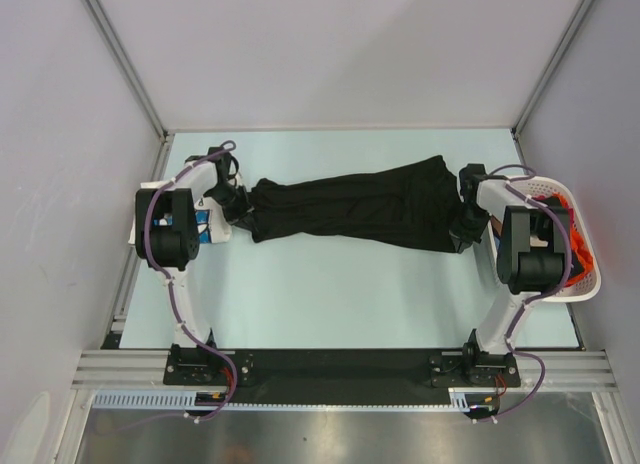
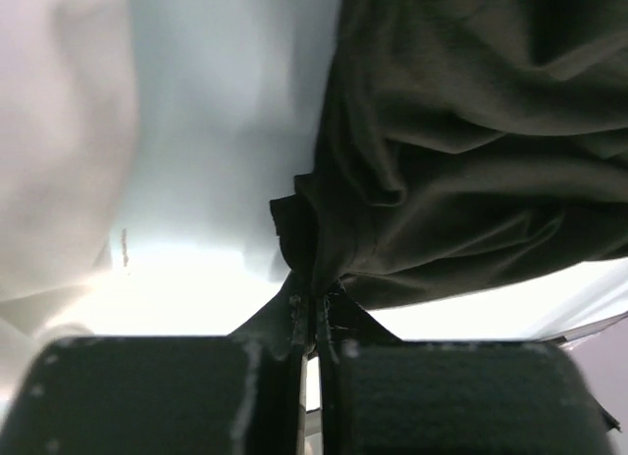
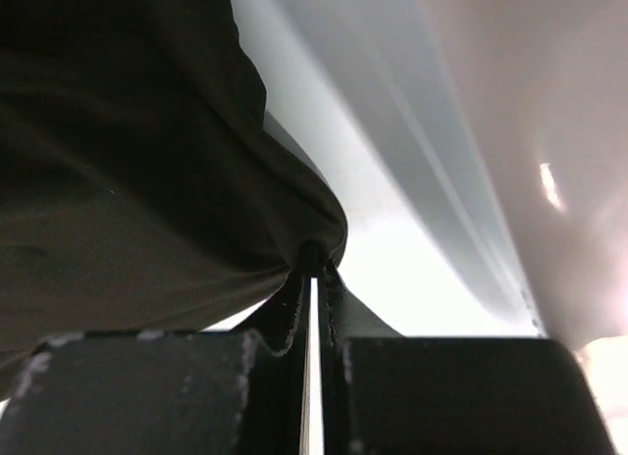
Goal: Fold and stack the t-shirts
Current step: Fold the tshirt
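while its jaws are pressing fully together, the left gripper (image 2: 312,300) is pinching one bunched end of the black t-shirt (image 2: 471,141); the right gripper (image 3: 312,264) is likewise pinching the opposite end. between them the shirt is lying stretched across the table (image 1: 330,284), a white basket (image 1: 585,292) sitting just outside the right one.

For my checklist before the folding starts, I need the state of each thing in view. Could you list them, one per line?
black t-shirt: unfolded, bunched, stretched between both hands.
left hand: shut on one end of the black t-shirt.
right hand: shut on the other end of the black t-shirt.
white basket: upright, partly filled.
orange garment: crumpled inside the white basket.
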{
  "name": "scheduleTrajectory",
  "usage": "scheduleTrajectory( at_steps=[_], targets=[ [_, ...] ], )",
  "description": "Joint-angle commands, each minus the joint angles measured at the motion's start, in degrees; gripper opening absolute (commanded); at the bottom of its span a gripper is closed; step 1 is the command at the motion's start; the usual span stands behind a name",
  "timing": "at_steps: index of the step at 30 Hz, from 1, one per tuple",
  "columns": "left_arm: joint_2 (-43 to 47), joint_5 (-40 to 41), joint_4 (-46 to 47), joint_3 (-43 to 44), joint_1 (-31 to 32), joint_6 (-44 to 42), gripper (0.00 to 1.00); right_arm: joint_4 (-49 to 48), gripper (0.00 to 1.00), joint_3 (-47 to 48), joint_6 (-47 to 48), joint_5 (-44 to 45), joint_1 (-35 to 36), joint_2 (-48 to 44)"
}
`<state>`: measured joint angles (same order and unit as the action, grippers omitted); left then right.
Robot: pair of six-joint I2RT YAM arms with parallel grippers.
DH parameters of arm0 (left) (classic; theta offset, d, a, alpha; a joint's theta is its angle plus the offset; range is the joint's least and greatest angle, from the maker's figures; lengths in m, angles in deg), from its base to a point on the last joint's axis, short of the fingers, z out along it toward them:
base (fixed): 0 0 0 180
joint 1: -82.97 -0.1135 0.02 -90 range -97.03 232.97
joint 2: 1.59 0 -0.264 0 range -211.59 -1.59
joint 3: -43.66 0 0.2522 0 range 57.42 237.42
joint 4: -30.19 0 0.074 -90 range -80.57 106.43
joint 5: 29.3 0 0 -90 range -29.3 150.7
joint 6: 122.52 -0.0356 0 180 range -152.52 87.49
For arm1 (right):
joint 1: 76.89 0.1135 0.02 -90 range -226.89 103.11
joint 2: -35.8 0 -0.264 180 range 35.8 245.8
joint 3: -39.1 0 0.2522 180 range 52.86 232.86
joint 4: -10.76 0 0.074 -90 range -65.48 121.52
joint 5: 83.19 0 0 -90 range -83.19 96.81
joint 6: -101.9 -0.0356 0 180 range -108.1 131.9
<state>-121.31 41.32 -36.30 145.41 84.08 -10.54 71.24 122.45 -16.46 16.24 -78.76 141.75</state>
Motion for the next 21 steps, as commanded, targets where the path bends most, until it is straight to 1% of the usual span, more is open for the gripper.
scheduleTrajectory(
  at_steps=[1, 2, 3, 4, 5, 6, 7, 8, 9, 13, 15, 16, 17, 19, 20, 21],
  targets=[
    [0.6, 2.2, -1.8, 2.0, -0.8, 0.3, 0.2, 1.4, 0.02, 0.7, 1.1, 1.9, 0.1, 3.1],
    [0.9, 2.2, -1.9, 2.0, -0.8, 0.3, 0.36, 1.5, 0.05, 0.8, 1.2, 1.2, 0.2, 2.9],
    [1.3, 2.0, -2.0, 2.1, -0.8, 0.1, 0.75, 1.7, 0.19, 1.0, 1.2, 1.2, 0.3, 1.8],
    [2.5, 1.9, -2.0, 2.2, -0.8, -0.3, 0.99, 2.1, 0.32, 1.1, 1.2, 0.9, 0.5, 1.0],
    [3.2, 1.7, -2.0, 2.2, -0.8, -0.4, 1.0, 2.4, 0.46, 1.1, 1.1, 0.2, 0.5, 0.0],
    [4.0, 1.0, -2.0, 2.4, -0.8, -0.8, 1.0, 2.6, 0.71, 1.1, 1.0, 0.1, 0.6, -2.5],
    [5.8, 0.7, -2.0, 2.3, -0.8, -1.6, 1.0, 2.8, 0.82, 1.0, 0.9, -0.3, 0.7, -4.2],
    [6.9, 0.3, -1.9, 2.4, -0.8, -1.9, 1.0, 3.0, 0.9, 0.7, 0.9, -1.0, 0.8, -5.7],
    [9.0, 0.0, -1.8, 2.1, -0.8, -2.3, 1.0, 2.9, 1.0, 0.7, 0.8, -1.5, 0.8, -8.9],
    [13.3, -1.8, 0.1, 1.3, -0.8, -2.7, 1.0, 2.7, 1.0, 0.8, 0.8, -3.7, 0.9, -15.1],
    [14.1, -3.2, 2.4, 1.2, -0.8, -2.2, 0.99, 2.1, 1.0, 0.6, 0.7, -4.2, 1.0, -16.2],
    [13.8, -5.6, 3.4, 1.4, -0.8, -1.9, 0.93, 1.7, 1.0, 0.6, 0.4, -4.3, 1.0, -15.8],
    [13.4, -7.0, 4.1, 1.8, -0.8, -1.5, 0.7, 1.5, 1.0, 0.7, 0.3, -4.9, 1.0, -15.4],
    [10.7, -9.9, 6.6, 3.9, -0.8, -0.4, 0.31, 0.8, 1.0, 1.0, -0.4, -5.6, 1.0, -13.4],
    [9.7, -11.5, 6.8, 5.0, -0.8, 0.1, 0.0, 0.2, 1.0, 1.1, -0.6, -7.0, 1.0, -12.9],
    [7.5, -12.2, 7.0, 7.6, -0.5, 0.3, 0.0, -0.5, 1.0, 1.3, -1.1, -7.9, 0.9, -12.4]
  ],
)
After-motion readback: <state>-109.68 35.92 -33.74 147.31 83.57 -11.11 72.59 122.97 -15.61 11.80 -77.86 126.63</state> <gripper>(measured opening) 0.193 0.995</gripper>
